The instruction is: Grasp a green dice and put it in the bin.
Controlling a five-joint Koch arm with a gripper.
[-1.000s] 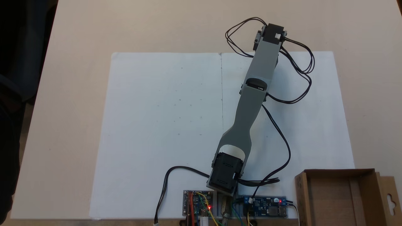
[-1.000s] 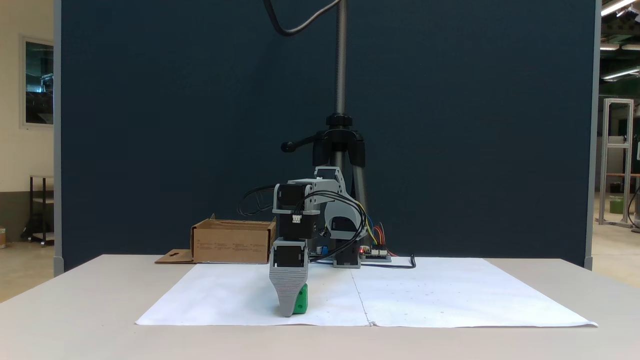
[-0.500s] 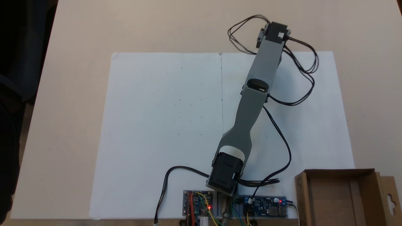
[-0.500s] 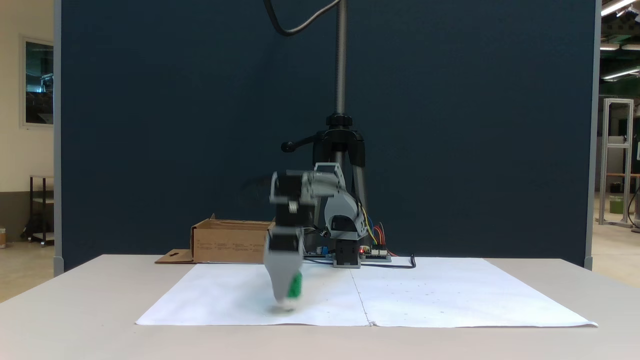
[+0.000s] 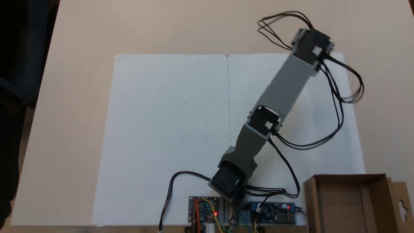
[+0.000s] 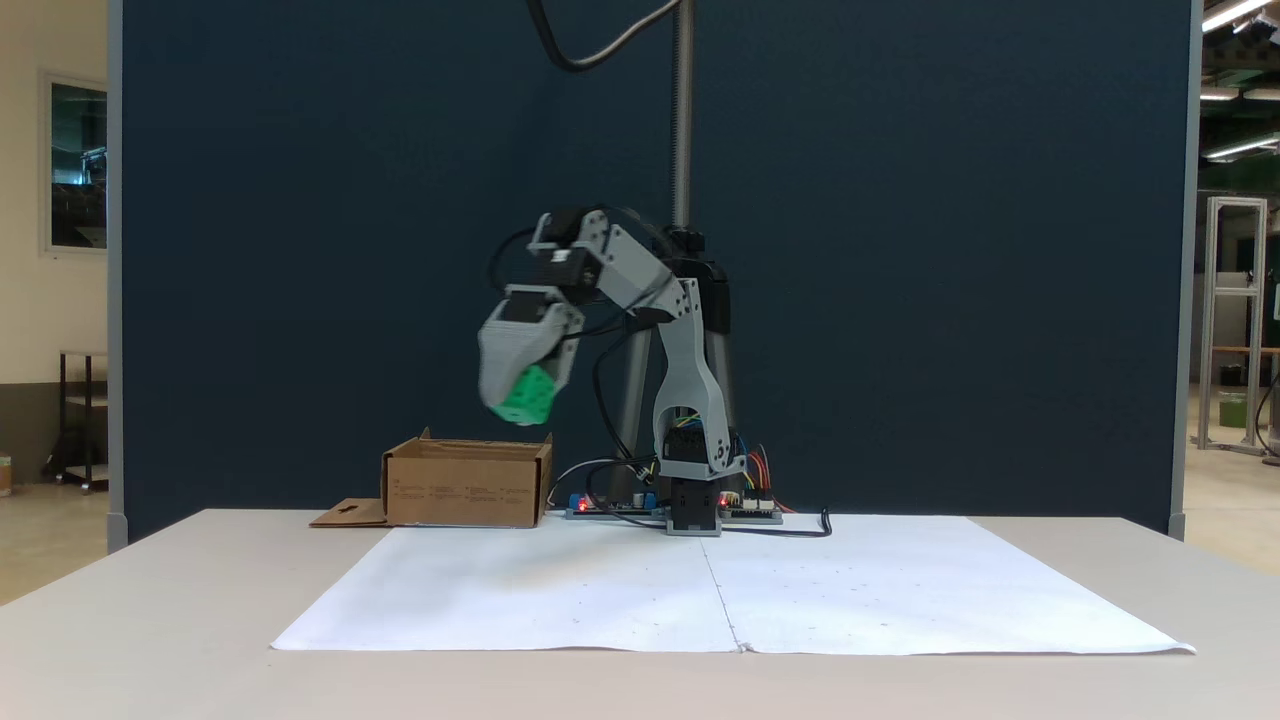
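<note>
Lifted off paper: hand (image 6: 524, 388) clamps green dice (image 6: 526, 396), side-on fixed view; bin (image 6: 466, 485) below.

Brown matt cardboard bin (image 5: 352, 207), glossy plastic green dice (image 6: 527, 396)

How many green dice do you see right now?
1. The green dice is held in the gripper, up in the air above the table, near the bin. Others could be hidden inside it.

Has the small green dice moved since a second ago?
Yes. The small green dice, held in the grey gripper, has gone from the white paper sheet up and leftward, now above the table.
</note>
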